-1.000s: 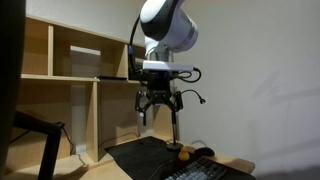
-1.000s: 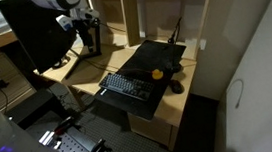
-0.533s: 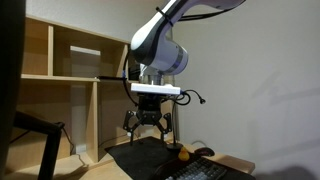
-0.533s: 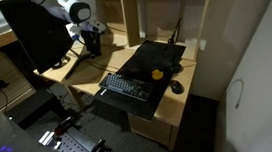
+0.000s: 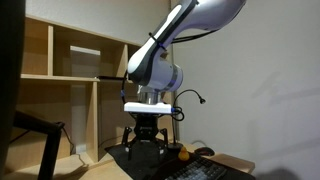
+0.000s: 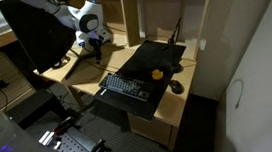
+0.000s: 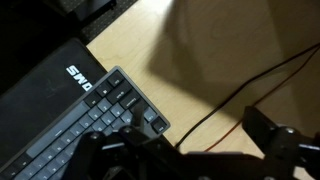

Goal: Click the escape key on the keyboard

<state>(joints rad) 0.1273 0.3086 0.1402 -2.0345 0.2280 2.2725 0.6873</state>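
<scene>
The black keyboard [image 6: 127, 87] lies at the front of the wooden desk; its near end shows low in an exterior view [image 5: 205, 170]. In the wrist view its corner with dark grey keys [image 7: 85, 125] fills the lower left. My gripper [image 6: 98, 52] hangs low over the desk, off the keyboard's end, and it also shows in an exterior view [image 5: 146, 138]. In the wrist view the two fingers [image 7: 185, 150] stand wide apart with nothing between them, over bare wood just beside the keyboard's corner key.
A black desk mat [image 6: 154, 56] with white lettering [image 7: 75, 72] lies under the keyboard. An orange object [image 6: 158, 73] sits on it and a black mouse [image 6: 176, 86] on the wood just beside it. Thin cables [image 7: 225, 100] cross the wood. Wooden shelves [image 5: 70, 80] stand behind, a dark monitor [image 6: 37, 35] beside.
The arm has come down and moved toward the keyboard's end; the gripper now hangs much closer to the desk.
</scene>
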